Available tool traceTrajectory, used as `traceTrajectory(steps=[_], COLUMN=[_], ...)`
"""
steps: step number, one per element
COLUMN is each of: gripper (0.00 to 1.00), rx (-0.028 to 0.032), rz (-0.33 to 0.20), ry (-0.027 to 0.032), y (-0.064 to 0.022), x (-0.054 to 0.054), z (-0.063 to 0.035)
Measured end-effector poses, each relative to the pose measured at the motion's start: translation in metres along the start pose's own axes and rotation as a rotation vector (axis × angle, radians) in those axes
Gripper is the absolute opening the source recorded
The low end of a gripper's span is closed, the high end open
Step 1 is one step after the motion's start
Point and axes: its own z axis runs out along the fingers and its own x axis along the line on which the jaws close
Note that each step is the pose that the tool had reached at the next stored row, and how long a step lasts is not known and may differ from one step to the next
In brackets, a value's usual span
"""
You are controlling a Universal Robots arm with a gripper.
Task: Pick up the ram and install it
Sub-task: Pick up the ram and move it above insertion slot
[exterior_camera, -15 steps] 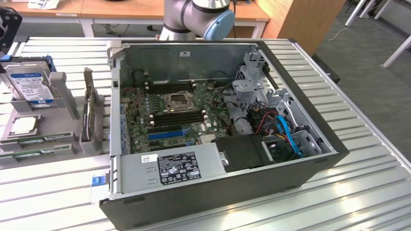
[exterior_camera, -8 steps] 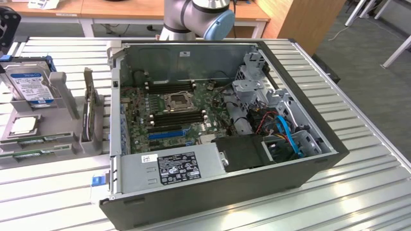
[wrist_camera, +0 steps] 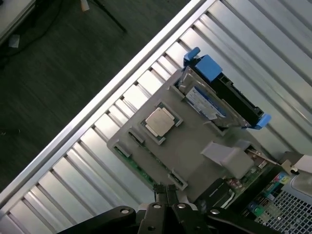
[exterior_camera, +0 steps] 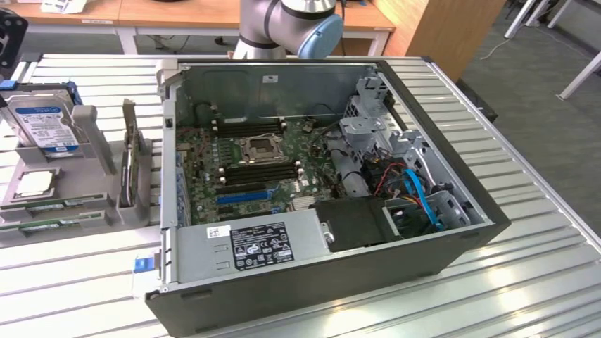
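The pincer (wrist_camera: 165,191) is clenched on nothing and hangs over the edge of the grey holder (wrist_camera: 190,146) on the slatted worktop (exterior_camera: 526,282). The ram (exterior_camera: 45,226) stands on its long edge in that holder at the exterior view's lower left (beside the open computer case (exterior_camera: 281,303)), not yet picked up.

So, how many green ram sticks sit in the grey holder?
2: the inner ram nearer the processor, the outer ram along the grey holder's edge. More may be hidden.
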Motion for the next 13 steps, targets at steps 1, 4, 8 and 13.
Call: traceTrajectory(steps=[1, 4, 8, 13], gripper=[0.10, 0.10, 0.10, 0.10], rx=[0.0000, 0.0005, 0.0010, 0.0020], rz=[-0.012, -0.048, -0.097, -0.171], ry=[0.0012, 0.0044, 0.0082, 0.0138], y=[0.0000, 0.0000, 0.0000, 0.0000], x=[0.0000, 0.0000, 0.0000, 0.0000], z=[0.0000, 0.0000, -0.0001, 0.0000])
